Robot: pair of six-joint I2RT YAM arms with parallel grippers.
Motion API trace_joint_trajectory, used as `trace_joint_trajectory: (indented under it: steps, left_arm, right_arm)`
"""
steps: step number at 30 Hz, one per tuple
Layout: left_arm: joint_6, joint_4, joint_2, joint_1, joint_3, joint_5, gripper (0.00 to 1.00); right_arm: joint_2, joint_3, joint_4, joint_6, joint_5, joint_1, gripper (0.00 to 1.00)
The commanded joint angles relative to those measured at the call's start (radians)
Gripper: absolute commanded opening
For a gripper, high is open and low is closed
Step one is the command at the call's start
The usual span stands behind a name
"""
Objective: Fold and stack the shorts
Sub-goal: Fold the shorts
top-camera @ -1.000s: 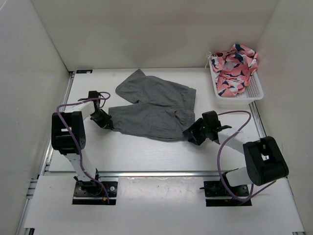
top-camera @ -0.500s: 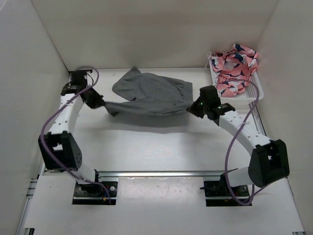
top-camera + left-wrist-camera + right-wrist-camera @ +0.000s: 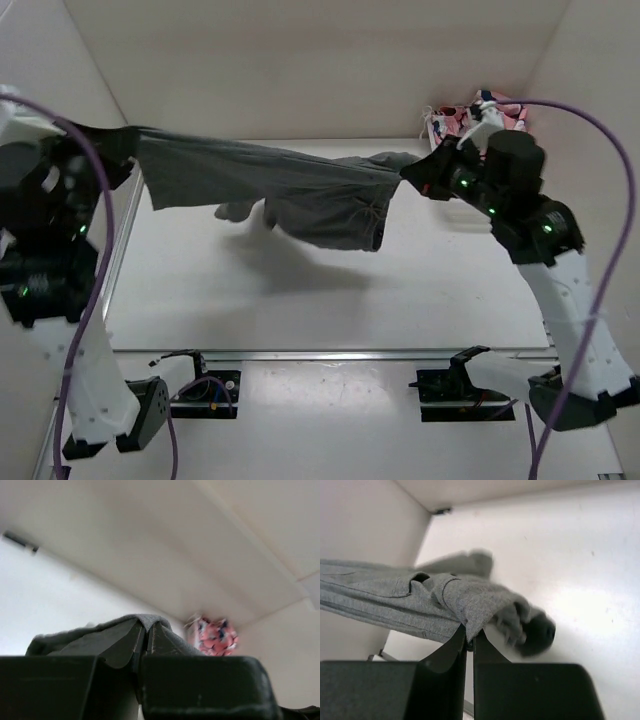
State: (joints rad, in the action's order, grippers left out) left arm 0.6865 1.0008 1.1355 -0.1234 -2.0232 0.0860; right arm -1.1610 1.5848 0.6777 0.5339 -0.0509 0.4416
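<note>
Holding the shorts [image 3: 290,190] up in the air, stretched almost taut from left to right above the white counter [image 3: 300,300] and clear of its surface. Gripping one end with the left hand [image 3: 118,148], high up by the left wall and pinched shut on a fold of grey cloth; seen close up from the left wrist, with the hem wedged tightly between the two dark fingers [image 3: 120,645]. Gripping the other end with the right hand [image 3: 412,176], also high, toward the far right corner, clamped shut on a bunched grey corner of the cloth. Sagging in the middle, with one leg and a pocket flap hanging lower just right of centre, above a soft shadow on the counter beneath. Behind the right arm, at the far right corner, a bundle of pink patterned cloth [image 3: 450,120], partly hidden by the arm and well apart from the grey pair.
</note>
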Motion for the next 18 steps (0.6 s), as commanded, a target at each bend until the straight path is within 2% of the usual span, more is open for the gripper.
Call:
trace_joint_trajectory:
  steps: [1,3,7,10,12,18]
  left_arm:
    - [-0.039,0.041,-0.037,-0.016,-0.186,-0.084,0.1]
    - [-0.071,0.07,-0.027,-0.016,-0.299,-0.097,0.1]
    - [-0.08,0.058,-0.026,-0.007,-0.347,-0.107,0.1]
    - [-0.081,0.045,-0.016,-0.007,-0.29,-0.066,0.1]
    - [-0.081,0.01,-0.002,-0.007,-0.194,-0.057,0.1]
    - [-0.093,-0.06,0.128,-0.007,0.053,-0.02,0.1]
  right_arm:
    - [0.102,0.133,0.1,-0.123,-0.044,-0.006,0.0]
    - [0.144,0.203,0.146,-0.132,-0.064,-0.006,0.0]
    - [0.164,0.268,0.181,-0.12,-0.05,-0.006,0.0]
    - [0.173,0.25,0.191,-0.12,-0.021,-0.006,0.0]
    - [0.161,0.213,0.191,-0.12,0.026,-0.006,0.0]
    - [0.078,-0.024,0.076,-0.12,0.086,-0.018,0.0]
